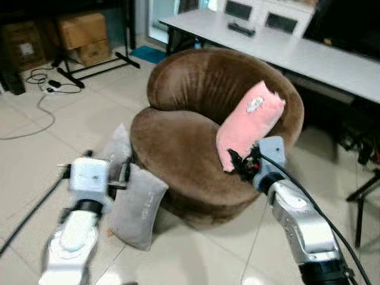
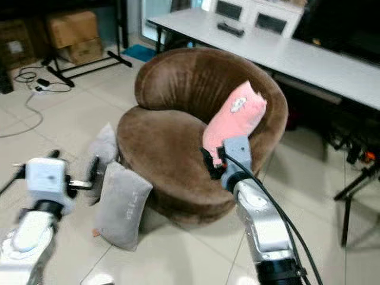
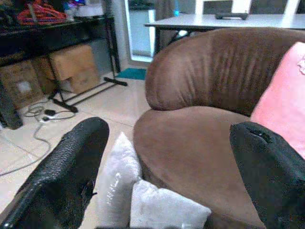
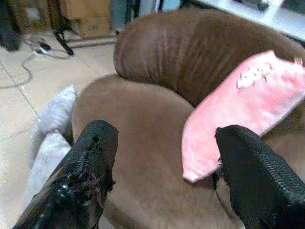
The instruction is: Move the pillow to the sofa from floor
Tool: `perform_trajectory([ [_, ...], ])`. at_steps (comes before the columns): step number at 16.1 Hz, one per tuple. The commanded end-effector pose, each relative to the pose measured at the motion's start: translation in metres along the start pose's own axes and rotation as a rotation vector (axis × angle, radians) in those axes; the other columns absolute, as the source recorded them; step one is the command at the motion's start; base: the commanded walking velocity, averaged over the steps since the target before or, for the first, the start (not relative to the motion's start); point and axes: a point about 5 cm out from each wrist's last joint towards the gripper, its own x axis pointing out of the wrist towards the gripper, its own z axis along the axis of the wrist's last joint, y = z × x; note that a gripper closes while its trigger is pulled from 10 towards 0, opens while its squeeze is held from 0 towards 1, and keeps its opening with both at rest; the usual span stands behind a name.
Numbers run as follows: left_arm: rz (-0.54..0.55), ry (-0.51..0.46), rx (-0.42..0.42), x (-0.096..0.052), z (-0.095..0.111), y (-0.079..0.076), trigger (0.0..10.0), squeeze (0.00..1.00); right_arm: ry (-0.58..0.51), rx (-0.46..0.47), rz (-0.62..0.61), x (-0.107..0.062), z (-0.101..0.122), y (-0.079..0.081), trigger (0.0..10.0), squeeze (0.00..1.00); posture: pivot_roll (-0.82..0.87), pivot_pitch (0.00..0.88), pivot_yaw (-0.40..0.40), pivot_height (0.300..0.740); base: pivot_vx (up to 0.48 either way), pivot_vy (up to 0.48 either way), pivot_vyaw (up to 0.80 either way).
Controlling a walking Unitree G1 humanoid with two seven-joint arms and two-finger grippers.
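Pink pillow [image 1: 249, 126] leans on the sofa [image 1: 190, 154] backrest, just beyond the right tool [image 1: 242, 164], spread wide.

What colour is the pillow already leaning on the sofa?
Pink pillow with a small white patch, clearest in the right wrist view.

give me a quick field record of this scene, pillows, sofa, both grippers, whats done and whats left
sofa: round brown sofa, on tiled floor
pink pillow: pink pillow on the seat, leaning against the backrest
grey pillows: front grey pillow and rear grey pillow, both on the floor against the sofa's base
left gripper: left gripper open, facing the grey pillows, holding nothing
right gripper: right gripper open, at the pink pillow's lower end, not gripping it
done: pink pillow on sofa
left: two grey pillows on floor
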Motion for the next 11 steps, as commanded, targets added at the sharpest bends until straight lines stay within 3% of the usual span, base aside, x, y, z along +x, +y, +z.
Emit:
perform_trajectory([
  [1,0.008,-0.002,0.012,-0.0002,0.0004,0.0023,10.0,0.00,-0.014,0.002,0.004,0.0001,0.0031,0.0001,10.0,0.00,0.12,0.000,-0.132,0.740,0.000,0.379,0.00],
  [5,0.008,-0.005,0.014,0.0006,0.0010,0.0032,10.0,0.00,-0.006,0.007,0.003,0.0002,0.0020,0.0004,10.0,0.00,0.12,0.000,-0.132,0.740,0.000,0.386,0.00],
  [7,0.008,-0.005,0.014,0.0006,0.0008,0.0028,10.0,0.00,-0.006,0.006,0.005,0.0006,0.0015,0.0004,10.0,0.00,0.12,0.000,-0.134,0.740,0.000,0.426,-0.80],
  [11,0.011,-0.006,0.018,0.0004,0.0011,0.0040,10.0,0.00,-0.012,0.004,0.010,0.0015,0.0023,0.0009,10.0,0.00,0.13,0.000,-0.137,0.740,0.000,0.442,0.00],
])
